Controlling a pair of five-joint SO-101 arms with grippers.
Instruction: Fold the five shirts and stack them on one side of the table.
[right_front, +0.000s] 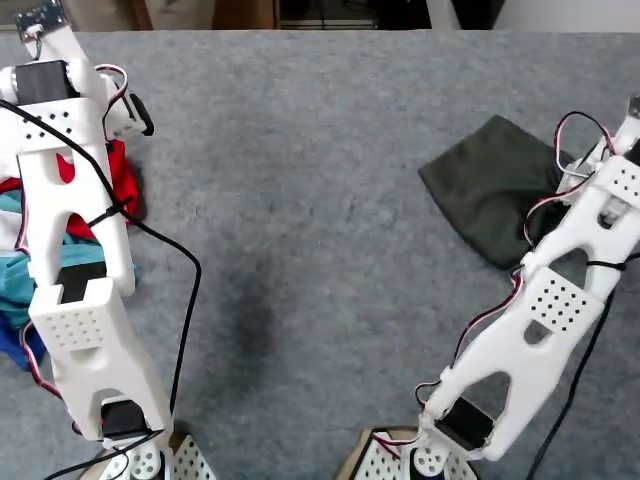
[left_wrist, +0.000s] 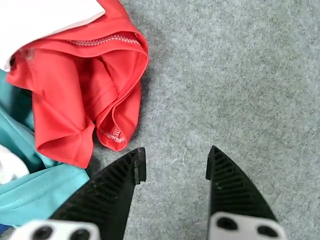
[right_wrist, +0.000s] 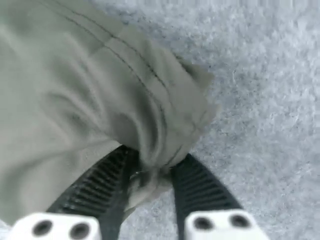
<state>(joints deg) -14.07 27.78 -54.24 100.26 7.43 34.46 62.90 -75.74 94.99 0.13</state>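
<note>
Where your left arm stands over the heap at the table's left side, the left gripper (left_wrist: 176, 156) is partly open above bare grey table (right_front: 320, 200), holding nothing.

Item: red shirt (left_wrist: 85, 85), crumpled, just beside that gripper, lying over a teal shirt (left_wrist: 35, 200).

Item: dark green shirt (right_front: 490, 185), bunched, at the table's right side, well apart from the heap.

Your right gripper (right_wrist: 156, 165) is slightly open around a fold at its edge.
</note>
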